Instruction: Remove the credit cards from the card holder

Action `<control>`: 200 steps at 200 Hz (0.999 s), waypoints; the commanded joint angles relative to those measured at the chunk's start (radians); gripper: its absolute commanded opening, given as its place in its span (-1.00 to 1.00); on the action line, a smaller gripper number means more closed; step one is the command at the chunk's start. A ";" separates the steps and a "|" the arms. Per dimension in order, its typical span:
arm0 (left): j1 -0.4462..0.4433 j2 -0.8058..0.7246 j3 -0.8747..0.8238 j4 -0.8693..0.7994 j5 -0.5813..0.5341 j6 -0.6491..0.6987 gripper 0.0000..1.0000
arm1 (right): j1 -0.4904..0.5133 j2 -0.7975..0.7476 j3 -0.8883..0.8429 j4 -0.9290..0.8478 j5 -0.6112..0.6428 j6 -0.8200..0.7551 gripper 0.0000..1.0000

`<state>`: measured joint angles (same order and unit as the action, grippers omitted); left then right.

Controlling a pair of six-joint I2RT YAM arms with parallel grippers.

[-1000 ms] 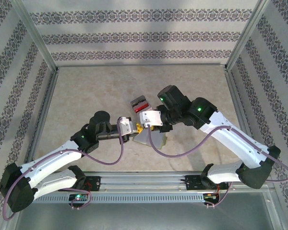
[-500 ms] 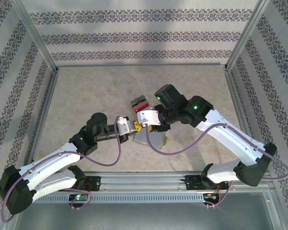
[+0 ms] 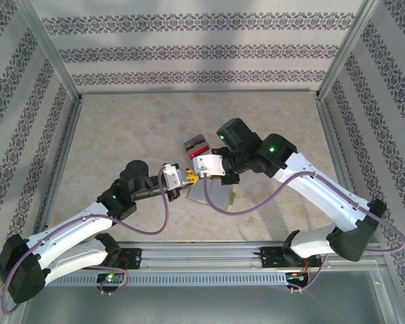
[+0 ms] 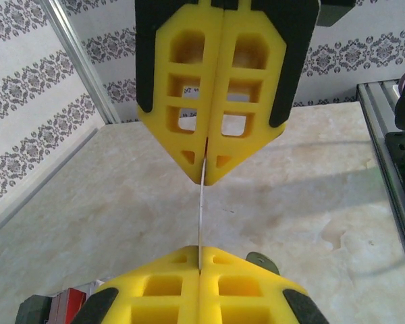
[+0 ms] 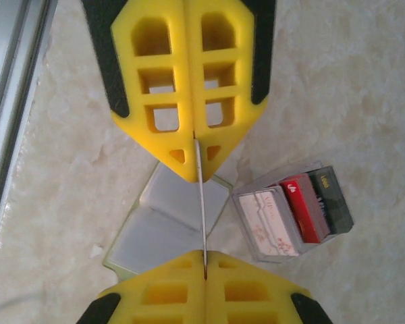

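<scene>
- Yellow left pincer [image 4: 206, 177] and right pincer [image 5: 194, 174] both clench one thin card [image 5: 202, 216], edge-on between them.
- Olive card holder [image 5: 155, 236] lies open on the counter [image 5: 337, 81] beneath them.

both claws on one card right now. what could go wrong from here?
1. The left claw and right claw are both shut on the same thin card. If either arm pulls before one lets go, the card may bend or snap free.
2. Each grip is only at the fingertips, so the card may slip and drop onto the open card holder or the card stack beneath.
</scene>
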<state>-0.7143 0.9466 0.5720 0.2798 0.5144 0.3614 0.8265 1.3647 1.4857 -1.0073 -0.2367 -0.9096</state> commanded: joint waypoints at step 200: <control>-0.015 -0.552 -0.156 -0.293 -0.595 -0.045 0.50 | -0.090 0.578 0.388 0.032 0.313 -0.393 -1.00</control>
<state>-0.7200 0.4038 0.4072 0.0395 -0.0387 0.3271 0.7479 1.9091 1.8214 -0.9894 0.0483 -1.2411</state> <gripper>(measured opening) 0.750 0.046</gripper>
